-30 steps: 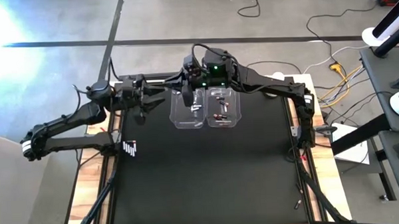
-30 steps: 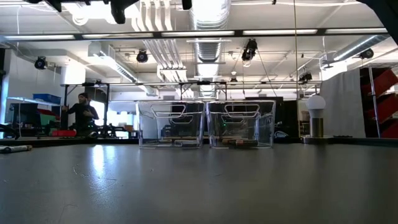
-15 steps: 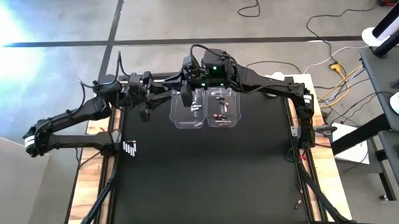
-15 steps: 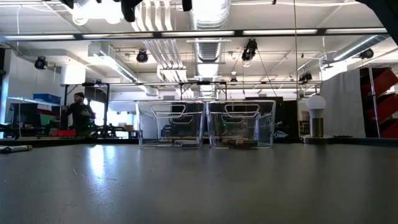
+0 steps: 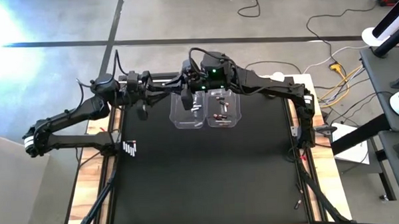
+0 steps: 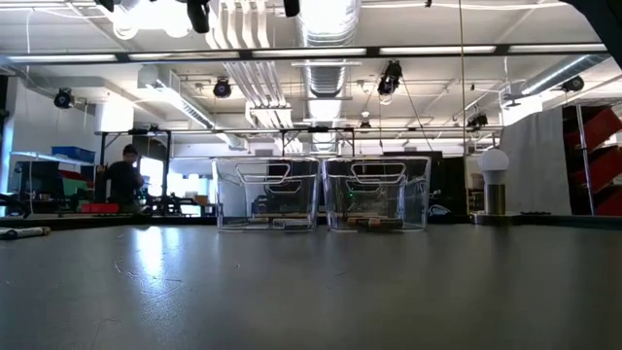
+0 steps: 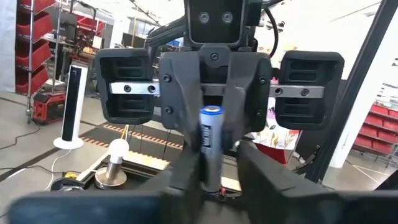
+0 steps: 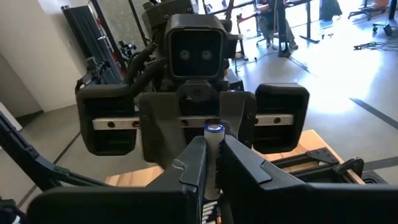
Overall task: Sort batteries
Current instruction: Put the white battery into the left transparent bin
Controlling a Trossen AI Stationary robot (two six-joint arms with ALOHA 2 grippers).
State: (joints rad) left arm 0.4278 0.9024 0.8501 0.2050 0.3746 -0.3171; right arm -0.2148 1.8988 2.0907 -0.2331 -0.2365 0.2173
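Both grippers meet tip to tip, high over the far edge of the left clear bin (image 5: 188,110). Between them stands a silvery battery (image 7: 210,144) with a blue top, also seen as the battery (image 8: 214,140) in the right wrist view. My right gripper (image 8: 214,155) is shut on it. My left gripper (image 7: 221,171) is open, with a finger on either side of the battery's lower part. More batteries lie in a row (image 5: 129,149) near the table's left edge. Others rest on the floors of the left bin and the right bin (image 5: 224,108). My right gripper pinches the battery's body (image 8: 215,149) between its two fingers, below the blue top. The fingers come level from the table's right and lie across the battery. It stands upright, lifted clear of table and bins. I cannot tell whether my left gripper's fingers (image 7: 186,168) touch the battery.
The two clear bins (image 6: 267,194) (image 6: 377,194) stand side by side at the table's far middle. A round silver-and-white knob object (image 6: 495,180) stands far right, and a battery (image 6: 24,231) lies far left. A person (image 6: 124,175) stands in the room behind. The black mat's near half (image 5: 209,185) is bare but for a couple of small batteries by its right edge.
My left gripper has shifted only slightly and faces my right gripper tip to tip. My right arm has shifted only slightly. The bins and the row of batteries have stayed put.
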